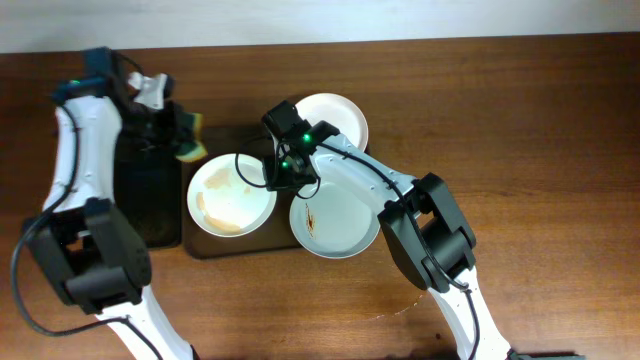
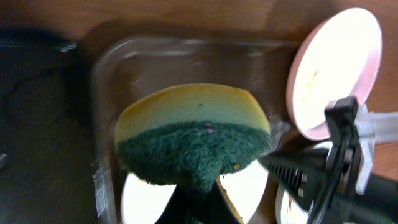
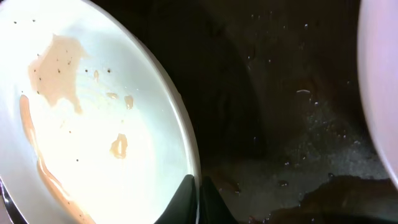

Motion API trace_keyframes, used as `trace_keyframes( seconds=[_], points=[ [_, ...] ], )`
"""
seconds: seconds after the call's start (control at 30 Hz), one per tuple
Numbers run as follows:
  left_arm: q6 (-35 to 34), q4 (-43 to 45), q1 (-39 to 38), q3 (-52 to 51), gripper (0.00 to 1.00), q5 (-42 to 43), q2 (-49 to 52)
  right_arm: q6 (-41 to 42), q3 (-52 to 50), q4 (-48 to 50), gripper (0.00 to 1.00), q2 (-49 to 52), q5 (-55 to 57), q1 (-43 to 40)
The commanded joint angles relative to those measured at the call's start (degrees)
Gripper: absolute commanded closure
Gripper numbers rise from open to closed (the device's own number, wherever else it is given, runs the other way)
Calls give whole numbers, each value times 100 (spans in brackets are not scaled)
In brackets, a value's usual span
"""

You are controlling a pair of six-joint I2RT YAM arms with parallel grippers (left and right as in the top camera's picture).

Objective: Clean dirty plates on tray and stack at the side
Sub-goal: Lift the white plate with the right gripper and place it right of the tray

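- Brown wooden table (image 1: 540,120), right of the overhead frame: fine grain, smooth, low satin sheen.
- Large translucent smoky-brown plastic tray (image 2: 102,93): glossy, with light streaks along the rim at upper left of the left wrist frame; floor speckled and wet-looking in the right wrist frame.
- Round white plate (image 3: 93,112), left of the right wrist frame: smooth, glossy, glaring, blotched with a thin orange-brown smear and dark specks.
- Yellow-and-green sponge (image 2: 193,137), centre of the left wrist frame: fine yellow foam above, coarse fibrous dark green scouring layer below.
- Small opaque black tray (image 1: 150,200), left of the overhead frame: dull, matt.
- White robot arm shells (image 1: 75,150): smooth plastic, with black joints.
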Motion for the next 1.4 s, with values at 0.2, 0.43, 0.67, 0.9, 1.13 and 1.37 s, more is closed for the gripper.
trace_keyframes(
  seconds=[0.2,0.43,0.67,0.9,1.13,1.37],
  points=[
    [-546,-669,446,-7,99,-2159,13,26,-26,282,92,214,424,48],
    [-544,-212,446,-197,99,-2188,142,24,-26,302,87,457,372,162],
    [-544,101,446,-197,99,-2186,326,-498,269,2,96,-435,837,-42],
    [-544,632,446,-197,99,-2188,328,-1233,269,-420,96,-1517,3759,269],
    [-544,960,446,-197,99,-2188,328,-1534,262,-382,96,-1493,7034,1196],
    [-544,1005,446,-197,99,-2190,328,-1652,262,-216,96,-1493,9036,2011]
  ],
)
